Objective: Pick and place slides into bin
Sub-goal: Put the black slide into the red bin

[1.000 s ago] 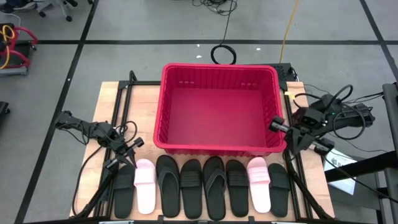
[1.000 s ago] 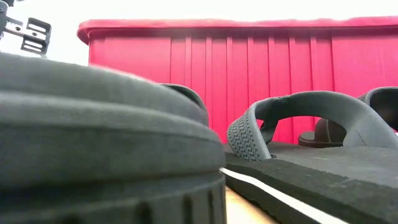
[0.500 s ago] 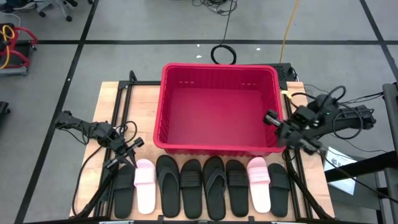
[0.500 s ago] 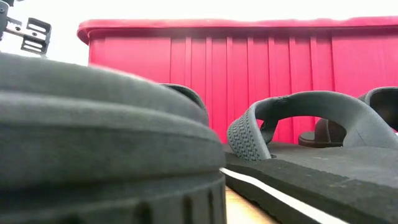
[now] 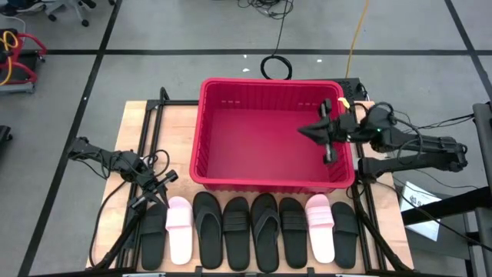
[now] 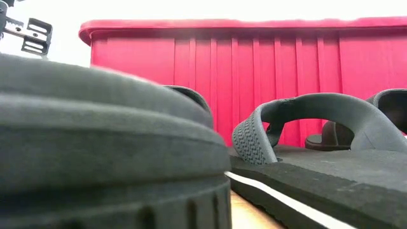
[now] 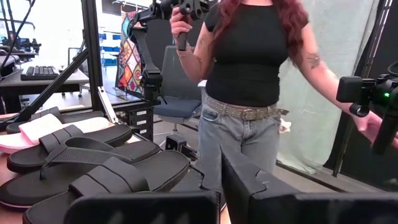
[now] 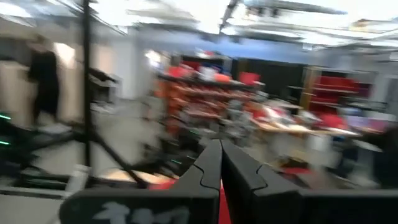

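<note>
The red bin [image 5: 231, 131] stands at the table's middle, and no slide shows inside it. Eight slides lie side by side, soles down, along the near edge: six black [image 5: 234, 231] and two pale pink [image 5: 180, 229] [image 5: 320, 225]. The low view shows black slides [image 6: 305, 146] in front of the bin's wall [image 6: 254, 76]. My left gripper [image 5: 157, 188] is shut and empty beside the row's left end; its fingers [image 7: 249, 180] show in the left wrist view. My right gripper [image 5: 305, 129] is shut and empty, up over the bin's right part; its fingers [image 8: 219, 162] show in the right wrist view.
Black frame rails [image 5: 150, 123] run along the table's left and right sides. A person [image 7: 249, 74] stands beyond the table in the left wrist view, holding control handles. Cables [image 5: 275, 68] lie on the floor behind the bin.
My right gripper has moved from outside the bin's near right corner toward the table's far edge and left. It now reaches in over the bin's right part, and it has turned to point left. My left gripper and the slides have kept still.
</note>
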